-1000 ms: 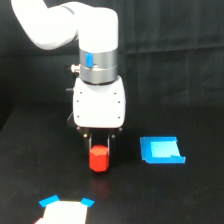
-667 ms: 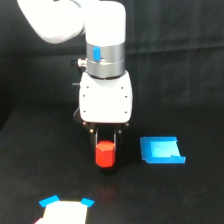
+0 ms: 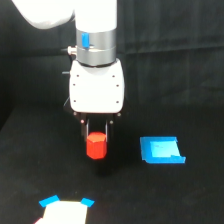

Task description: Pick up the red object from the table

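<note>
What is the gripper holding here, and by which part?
The gripper holds the red hexagonal block by its upper sides, between the two fingers; its lower part hangs free.

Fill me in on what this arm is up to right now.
The white arm's gripper points straight down with the red object between its dark fingers. The block looks held, perhaps just clear of the black table, though one view cannot settle whether it is off the surface. A flat blue tray-like piece lies apart on the exterior view's right, and a pale piece with blue corners sits at the bottom edge.
</note>
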Controlling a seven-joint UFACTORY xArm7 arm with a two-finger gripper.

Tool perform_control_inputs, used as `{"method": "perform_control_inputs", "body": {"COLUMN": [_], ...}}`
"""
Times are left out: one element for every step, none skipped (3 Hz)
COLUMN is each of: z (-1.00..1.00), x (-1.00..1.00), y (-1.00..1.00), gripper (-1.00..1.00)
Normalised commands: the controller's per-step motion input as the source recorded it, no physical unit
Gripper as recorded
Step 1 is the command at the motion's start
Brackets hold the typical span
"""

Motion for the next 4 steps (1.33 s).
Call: {"method": "perform_control_inputs", "body": {"z": [1.00, 0.66, 0.90, 0.75], "x": [0.35, -0.09, 0.47, 0.09], "y": [0.23, -0.07, -0.16, 0.58], "gripper": [-1.00, -1.00, -1.00, -1.00]}}
